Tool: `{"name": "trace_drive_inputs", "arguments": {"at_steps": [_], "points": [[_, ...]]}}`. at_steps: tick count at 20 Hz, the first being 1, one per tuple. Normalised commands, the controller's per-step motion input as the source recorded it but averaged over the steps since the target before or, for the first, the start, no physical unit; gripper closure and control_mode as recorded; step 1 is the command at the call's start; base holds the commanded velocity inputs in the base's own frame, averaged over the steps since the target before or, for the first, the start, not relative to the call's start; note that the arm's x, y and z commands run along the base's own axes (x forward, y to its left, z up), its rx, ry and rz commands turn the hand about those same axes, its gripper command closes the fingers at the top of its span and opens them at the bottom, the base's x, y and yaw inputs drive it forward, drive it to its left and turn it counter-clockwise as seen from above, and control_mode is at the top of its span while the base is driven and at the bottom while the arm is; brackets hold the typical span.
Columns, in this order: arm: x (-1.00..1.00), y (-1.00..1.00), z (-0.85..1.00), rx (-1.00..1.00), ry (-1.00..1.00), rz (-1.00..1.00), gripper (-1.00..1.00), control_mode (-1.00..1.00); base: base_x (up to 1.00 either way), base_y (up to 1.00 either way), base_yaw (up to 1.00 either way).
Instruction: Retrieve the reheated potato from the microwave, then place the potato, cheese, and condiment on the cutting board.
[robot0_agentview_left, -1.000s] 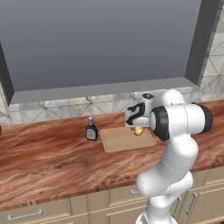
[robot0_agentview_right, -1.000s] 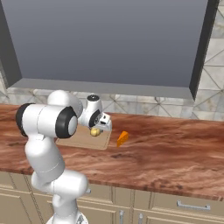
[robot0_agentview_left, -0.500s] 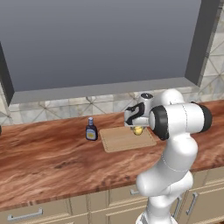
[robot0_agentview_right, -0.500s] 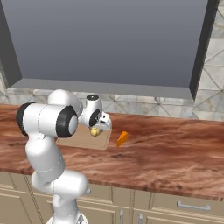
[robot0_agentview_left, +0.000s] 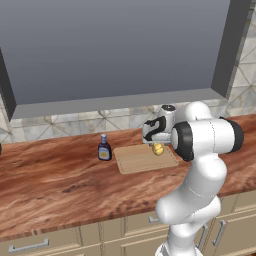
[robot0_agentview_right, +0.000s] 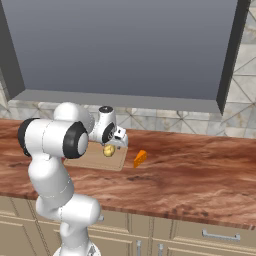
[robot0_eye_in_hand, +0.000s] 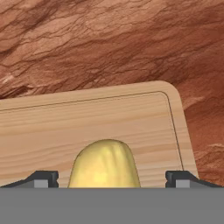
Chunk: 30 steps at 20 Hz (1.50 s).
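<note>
- Centrally, the potato (robot0_eye_in_hand: 105, 164) appears as a smooth, yellowish oval lump with a rounded top, lying between the two small dark fingertips (robot0_eye_in_hand: 42, 178) of the claw (robot0_eye_in_hand: 111, 179); in the left base view the potato (robot0_agentview_left: 158, 149) sits directly under the hand, over the right part of the board.
- Beneath it, the cutting board (robot0_eye_in_hand: 87, 122) is a flat rectangle of pale tan wood with fine straight grain, rounded corners and a thin groove running just inside its edge; seen from the left it lies flat on the tabletop (robot0_agentview_left: 50, 175).
- That tabletop is reddish-brown wood with dark, swirling, irregular grain, clearly darker than the board (robot0_agentview_left: 142, 159).
- Left of the board, just beside its edge, stands the condiment (robot0_agentview_left: 104, 148): a small upright dark bottle with a pale label and a narrow light-capped neck.
- Right of the board, resting on the bare tabletop and apart from the board (robot0_agentview_right: 95, 161), lies the cheese (robot0_agentview_right: 140, 158), a small orange wedge with flat faces and sharp edges.
- Arm pose: the white arm rises from the base, bends at a large dark-ringed elbow and reaches forward, with the wrist turned so the claw (robot0_agentview_left: 156, 145) points down at the board.
- Claw state: the fingertips stand wide, one on each side of the potato (robot0_agentview_right: 108, 150), with a visible gap between each tip and the potato's sides; whether they touch it lower down cannot be told.
</note>
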Motion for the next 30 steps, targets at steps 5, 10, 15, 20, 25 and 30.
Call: {"name": "trace_drive_inputs", "arguments": {"at_steps": [5,10,15,20,25,30], "points": [[-0.12,0.0,0.23,-0.02,-0.12,-0.02,-1.0,-1.0,0.0,0.0,0.0],[-0.08,-0.05,0.25,-0.03,-0.12,-0.05,-1.0,-1.0,0.0,0.0,0.0],[-0.21,-0.26,0.22,-0.02,-0.06,-0.1,-1.0,-1.0,0.0,0.0,0.0],[-0.22,-0.45,0.13,-0.01,0.0,-0.14,-1.0,-1.0,0.0,0.0,0.0],[-0.08,-0.55,0.11,0.0,0.05,-0.12,-1.0,-1.0,0.0,0.0,0.0],[-0.12,-0.57,0.1,0.0,0.11,-0.06,-1.0,-1.0,0.0,0.0,0.0]]}}
